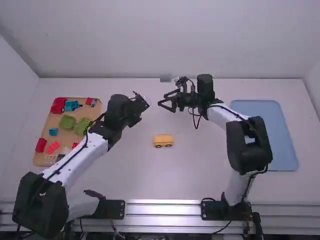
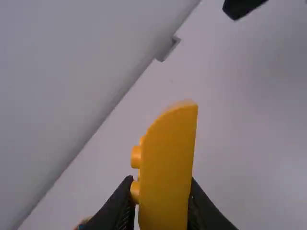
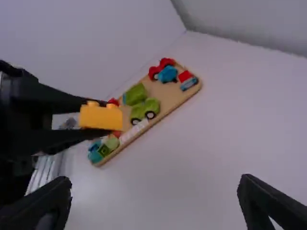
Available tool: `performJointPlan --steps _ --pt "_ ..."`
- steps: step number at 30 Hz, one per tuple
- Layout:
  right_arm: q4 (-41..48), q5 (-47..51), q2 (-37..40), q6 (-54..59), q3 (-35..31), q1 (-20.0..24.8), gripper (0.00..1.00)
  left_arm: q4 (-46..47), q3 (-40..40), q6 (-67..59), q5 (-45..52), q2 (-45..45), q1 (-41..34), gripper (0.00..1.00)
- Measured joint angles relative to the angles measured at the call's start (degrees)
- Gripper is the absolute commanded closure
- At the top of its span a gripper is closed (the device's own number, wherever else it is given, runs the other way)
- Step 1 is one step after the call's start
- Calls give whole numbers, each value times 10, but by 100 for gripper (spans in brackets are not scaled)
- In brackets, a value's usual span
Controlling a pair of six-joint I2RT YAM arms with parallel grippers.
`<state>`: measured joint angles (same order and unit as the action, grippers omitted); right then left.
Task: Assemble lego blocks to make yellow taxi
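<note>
Protruding between jaws of left gripper (image 1: 144, 101): yellow block (image 2: 167, 170).

White table (image 1: 115, 175) under both grippers, left (image 1: 143, 101) and right (image 1: 162, 100). Pale, plain back wall (image 1: 160, 40) beyond them. Small grey box (image 1: 165, 78) at its foot, just beyond the right gripper. Side walls: one (image 1: 15, 100) well left of the left gripper, another (image 1: 313, 85) well right of the right gripper. Metal rails (image 1: 162, 209) nearer the camera than either. Light soft, fairly even.
</note>
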<state>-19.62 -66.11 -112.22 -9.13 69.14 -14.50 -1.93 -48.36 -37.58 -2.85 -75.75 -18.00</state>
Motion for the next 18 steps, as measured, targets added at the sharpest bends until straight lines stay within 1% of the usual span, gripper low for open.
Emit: performJointPlan --steps 6,10,13,18 --pt "-8 -58 -7 -23 0 -17 20 5 0 -11 36 0 -2 98" --pt "-8 -72 -7 -27 0 -29 23 5 0 -11 54 -1 -2 98" --pt "-8 -76 -7 -27 0 -34 23 -10 4 -13 67 -5 -2 98" --pt "-8 -77 -7 -29 0 -34 27 -30 31 -13 84 -7 -2 98"
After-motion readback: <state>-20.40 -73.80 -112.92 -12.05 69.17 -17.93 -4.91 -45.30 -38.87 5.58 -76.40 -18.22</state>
